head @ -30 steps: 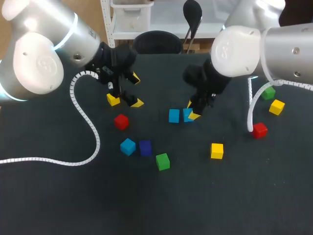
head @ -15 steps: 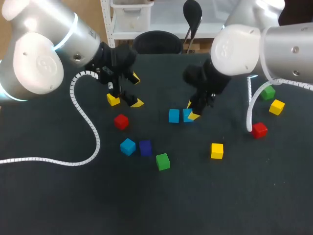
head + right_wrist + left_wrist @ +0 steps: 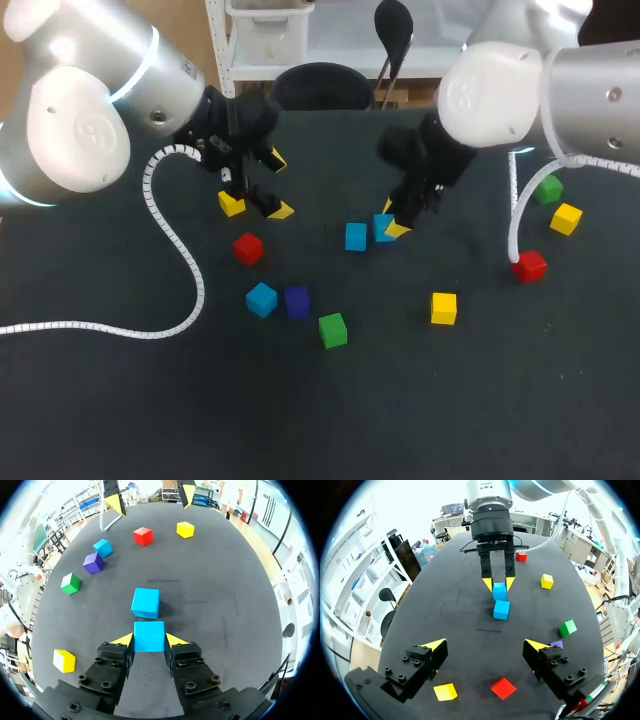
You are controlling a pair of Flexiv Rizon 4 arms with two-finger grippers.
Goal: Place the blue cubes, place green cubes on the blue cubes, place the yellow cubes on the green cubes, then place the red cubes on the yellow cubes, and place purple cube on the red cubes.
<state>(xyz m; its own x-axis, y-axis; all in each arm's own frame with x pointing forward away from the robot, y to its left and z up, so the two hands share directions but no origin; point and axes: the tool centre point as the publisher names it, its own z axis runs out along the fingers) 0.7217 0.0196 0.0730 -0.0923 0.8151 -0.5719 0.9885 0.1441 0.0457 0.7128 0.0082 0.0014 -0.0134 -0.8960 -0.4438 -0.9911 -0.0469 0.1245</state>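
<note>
Eleven cubes on the table (image 3: 300,420): three blue, three yellow, two green, two red, one purple.

My right gripper (image 3: 393,226) is clamped on a blue cube (image 3: 382,228) at mid-table, with a finger on each of two opposite faces. A second blue (image 3: 356,237) sits just beside it. Whether the held cube rests on the table or hangs just clear of it I cannot tell.

My left gripper (image 3: 272,187) stands wide with nothing between its fingers, over the far left. A yellow cube (image 3: 232,204) is just beside it and a red cube (image 3: 248,248) is near.

Nearer me, the third blue (image 3: 261,299) and the purple cube (image 3: 297,301) sit side by side. A green cube (image 3: 332,330) is close by, and a second yellow (image 3: 444,308) lies apart to the right. A second green (image 3: 547,190), third yellow (image 3: 566,218) and second red (image 3: 530,265) cluster toward the right edge, by my right arm's white cable (image 3: 515,225). My left arm's cable (image 3: 185,265) lies across the left side. Every cube is well back from the near edge.

The right wrist view shows the held cube seated squarely between the fingertips. The left wrist view shows that grip head-on, with the second blue in front of it and only a corner of the purple cube showing past my own finger. The second green and third yellow show in the head view alone.
</note>
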